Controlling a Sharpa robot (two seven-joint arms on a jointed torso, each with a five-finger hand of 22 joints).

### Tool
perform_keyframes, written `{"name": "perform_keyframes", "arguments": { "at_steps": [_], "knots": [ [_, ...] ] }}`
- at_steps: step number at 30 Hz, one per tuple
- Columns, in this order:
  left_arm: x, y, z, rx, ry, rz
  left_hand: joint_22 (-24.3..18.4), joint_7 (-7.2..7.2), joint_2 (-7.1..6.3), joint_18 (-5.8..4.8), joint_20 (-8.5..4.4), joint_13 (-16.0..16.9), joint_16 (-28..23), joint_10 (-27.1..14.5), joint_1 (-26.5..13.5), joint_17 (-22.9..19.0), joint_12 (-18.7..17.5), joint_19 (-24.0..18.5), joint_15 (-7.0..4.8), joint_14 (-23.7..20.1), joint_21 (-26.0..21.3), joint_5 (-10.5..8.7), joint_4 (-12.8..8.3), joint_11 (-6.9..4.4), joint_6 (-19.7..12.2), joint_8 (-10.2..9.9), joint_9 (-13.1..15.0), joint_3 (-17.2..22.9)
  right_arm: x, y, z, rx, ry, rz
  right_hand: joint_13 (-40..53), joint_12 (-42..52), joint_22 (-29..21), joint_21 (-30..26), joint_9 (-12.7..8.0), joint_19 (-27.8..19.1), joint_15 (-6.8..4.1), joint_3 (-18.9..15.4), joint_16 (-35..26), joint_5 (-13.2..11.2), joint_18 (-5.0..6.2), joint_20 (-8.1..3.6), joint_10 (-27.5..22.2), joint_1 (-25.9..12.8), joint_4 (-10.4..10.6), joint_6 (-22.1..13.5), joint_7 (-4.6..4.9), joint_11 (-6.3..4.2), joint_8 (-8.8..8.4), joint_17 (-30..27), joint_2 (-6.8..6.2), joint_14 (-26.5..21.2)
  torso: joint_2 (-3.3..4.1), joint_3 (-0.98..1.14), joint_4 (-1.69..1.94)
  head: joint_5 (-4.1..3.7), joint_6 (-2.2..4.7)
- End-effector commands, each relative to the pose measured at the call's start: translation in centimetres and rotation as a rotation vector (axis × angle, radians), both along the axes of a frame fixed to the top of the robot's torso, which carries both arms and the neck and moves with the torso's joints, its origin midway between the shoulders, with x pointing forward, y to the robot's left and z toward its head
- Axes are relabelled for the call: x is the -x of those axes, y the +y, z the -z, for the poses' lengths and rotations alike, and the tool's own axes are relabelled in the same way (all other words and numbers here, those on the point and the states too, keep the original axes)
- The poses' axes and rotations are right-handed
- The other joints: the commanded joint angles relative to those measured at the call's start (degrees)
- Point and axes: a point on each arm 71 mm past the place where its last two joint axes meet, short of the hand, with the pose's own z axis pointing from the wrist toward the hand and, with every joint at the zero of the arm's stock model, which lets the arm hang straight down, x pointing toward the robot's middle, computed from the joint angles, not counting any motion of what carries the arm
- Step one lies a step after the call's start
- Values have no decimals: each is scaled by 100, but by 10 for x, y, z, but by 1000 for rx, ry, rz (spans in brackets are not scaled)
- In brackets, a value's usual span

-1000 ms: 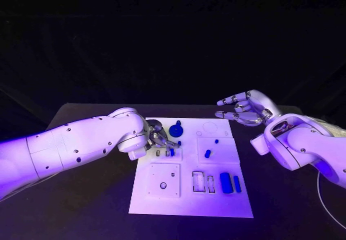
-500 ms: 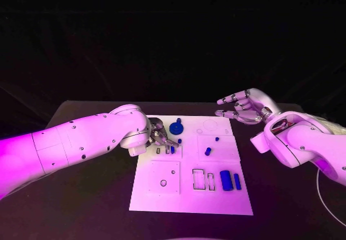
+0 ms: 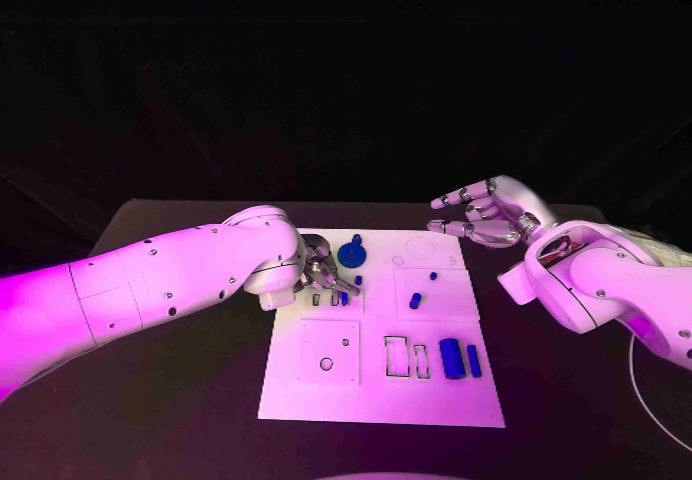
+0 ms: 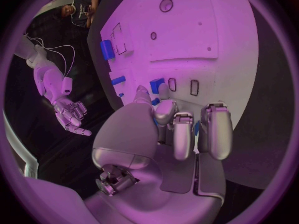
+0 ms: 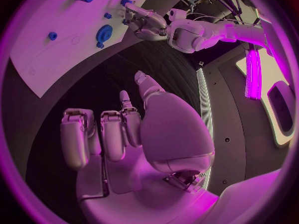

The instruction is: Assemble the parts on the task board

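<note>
White plate, the task board (image 3: pixel 378 400), lies flat in the middle of the black table (image 3: pixel 173 370). Nearest the robot, along the board's front edge, sit a square inset with small holes (image 3: pixel 327 364), two empty rectangular slots (image 3: pixel 405 358), and two blue bars (image 3: pixel 460 359) lying side by side just beside the slots. Mid-board, a small blue peg (image 3: pixel 414 300) lies loose. Toward the board's left edge the left hand (image 3: pixel 323 274) hovers low over a row of small slots, fingers curled; the left wrist view shows blue between the fingers (image 4: pixel 176 134), but it has not yet gripped the small blue part (image 4: pixel 197 128), which still rests on the board. Just beyond it lies a round blue gear-like part (image 3: pixel 352 258). Farthest back, off the board's right corner, the right hand (image 3: pixel 488 217) hangs raised above the table, fingers apart and holding nothing. Judged by look, the parts are light, stiff plastic, smooth enough to slip; each is best taken across its short sides by fingertips, leaving the end free to enter its slot
</note>
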Motion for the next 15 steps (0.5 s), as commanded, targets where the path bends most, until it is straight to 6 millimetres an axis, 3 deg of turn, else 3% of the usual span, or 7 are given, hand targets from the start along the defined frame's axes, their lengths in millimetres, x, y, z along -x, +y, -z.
{"name": "perform_keyframes", "arguments": {
  "at_steps": [1,15],
  "knots": [
    [0,-3,0,-18,9,25,525,-16,20,-98,-42,13,17,40,50,1508,28,276,-32,604,18,-1,-31,4,-45,24,19,-8,0,2,1,14,5,-18,915,-34,332,-28,9,-43,18,-38,-21,-13,57,15,118,-26,12,38,-10,0,16,754,31,427,0,4,0,-2,-5],
    [0,-8,1,-35,14,47,570,-26,75,-107,-50,61,17,70,113,1508,62,291,-40,604,46,6,-47,-5,-58,62,92,39,0,6,3,13,11,-31,907,-46,321,-34,10,-49,17,-43,-29,-26,60,13,113,-34,18,42,-12,-2,17,743,35,424,7,6,-5,-9,-25]
  ]
}}
